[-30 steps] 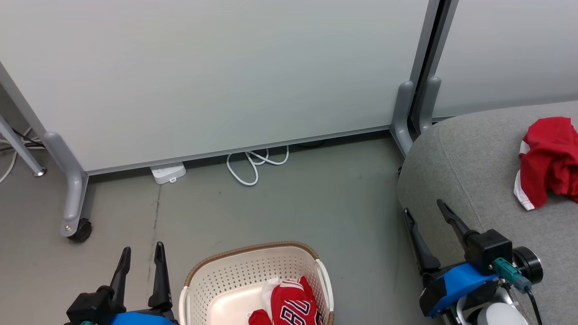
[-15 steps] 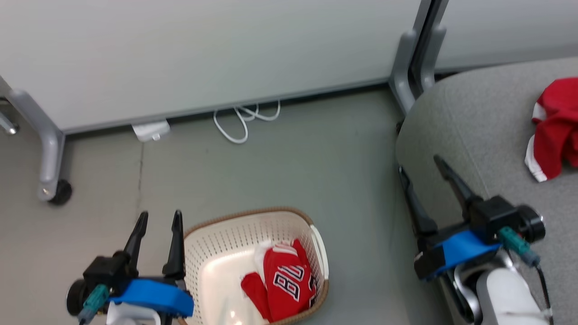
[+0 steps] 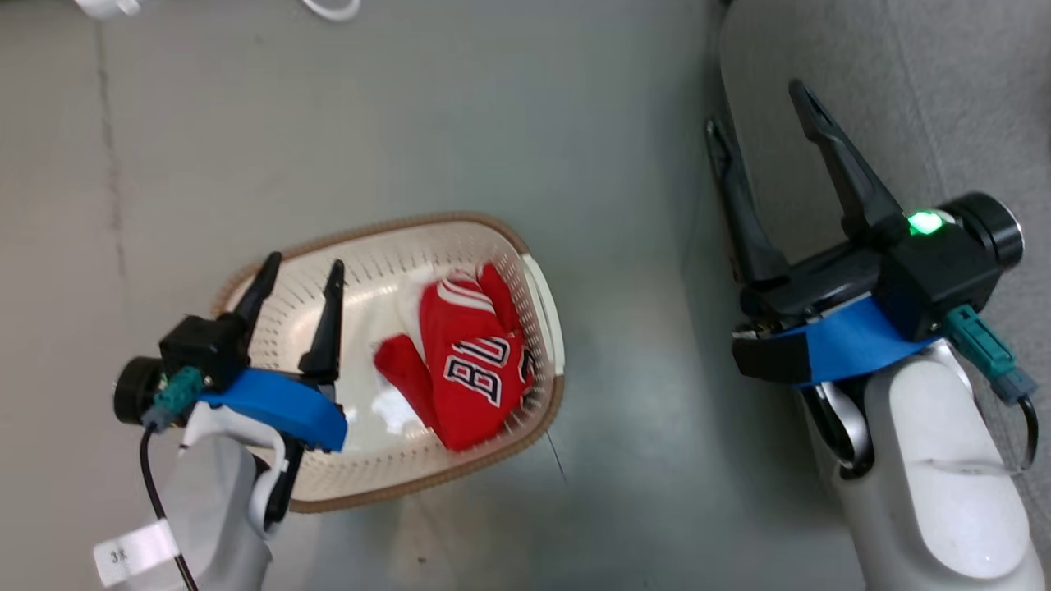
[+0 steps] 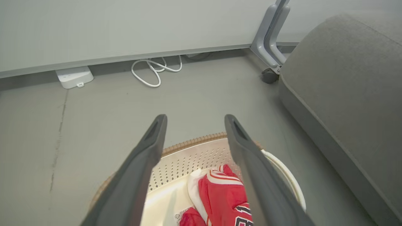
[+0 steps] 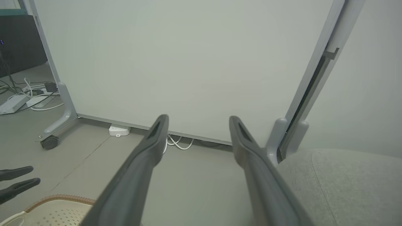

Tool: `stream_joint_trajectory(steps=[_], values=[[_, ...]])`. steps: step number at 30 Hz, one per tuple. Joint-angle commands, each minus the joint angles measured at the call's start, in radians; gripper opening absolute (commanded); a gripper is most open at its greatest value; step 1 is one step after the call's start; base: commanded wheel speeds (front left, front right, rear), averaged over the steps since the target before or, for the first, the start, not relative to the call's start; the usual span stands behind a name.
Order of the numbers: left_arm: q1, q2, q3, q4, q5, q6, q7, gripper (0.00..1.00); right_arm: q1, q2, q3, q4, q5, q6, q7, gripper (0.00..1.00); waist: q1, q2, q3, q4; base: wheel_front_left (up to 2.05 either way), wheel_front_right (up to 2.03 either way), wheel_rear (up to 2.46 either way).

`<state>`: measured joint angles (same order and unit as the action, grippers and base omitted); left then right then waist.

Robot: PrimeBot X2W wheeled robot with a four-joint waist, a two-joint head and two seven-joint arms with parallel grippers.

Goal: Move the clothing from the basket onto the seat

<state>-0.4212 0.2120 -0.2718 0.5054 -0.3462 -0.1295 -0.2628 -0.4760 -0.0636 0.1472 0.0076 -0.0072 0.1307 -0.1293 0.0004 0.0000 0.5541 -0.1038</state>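
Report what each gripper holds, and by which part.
Nothing. Left gripper open over the basket, right gripper open by the seat; clothing lies inside, ungripped.

The left gripper (image 3: 303,263) is being held at the lower left of the head view. Its two dark fingers (image 3: 328,320) are being spread apart and pointed up and slightly right, and nothing is being gripped between them. It is being carried on a pale left forearm (image 3: 213,509), banded in blue at the wrist. The right gripper (image 3: 757,107) is being held higher, at the right, on a white right forearm (image 3: 936,492). Its jaws are likewise being held wide and empty, tilted toward the upper left. A green light (image 3: 925,222) is being shown on its black wrist housing (image 3: 944,271).
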Motion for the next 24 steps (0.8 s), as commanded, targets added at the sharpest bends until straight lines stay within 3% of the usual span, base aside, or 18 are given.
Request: stream_joint_trajectory(steps=[1,11,17,24], values=[[-0.033,0.013,-0.006,0.015,-0.008,-0.001,-0.003,1.0,-0.025,0.007,0.01,-0.003,0.007,0.0,-0.011,1.0,-0.0004,0.0,0.146,-0.079,0.0,0.0,0.0],[-0.2,0.088,-0.122,0.202,-0.087,-0.001,0.001,1.0,-0.115,0.015,0.1,0.033,0.097,0.0,-0.087,1.0,-0.0004,0.0,0.338,-0.203,0.0,0.0,0.0],[-0.244,0.12,-0.162,0.292,-0.159,-0.001,0.03,1.0,-0.144,0.014,0.142,0.063,0.151,0.0,-0.121,1.0,-0.0004,0.0,0.389,-0.254,0.0,0.0,0.0],[-0.263,0.127,-0.225,0.374,-0.24,-0.001,0.111,1.0,-0.138,0.014,0.153,0.084,0.18,0.0,-0.134,1.0,-0.0004,0.0,0.395,-0.267,0.0,0.0,0.0]])
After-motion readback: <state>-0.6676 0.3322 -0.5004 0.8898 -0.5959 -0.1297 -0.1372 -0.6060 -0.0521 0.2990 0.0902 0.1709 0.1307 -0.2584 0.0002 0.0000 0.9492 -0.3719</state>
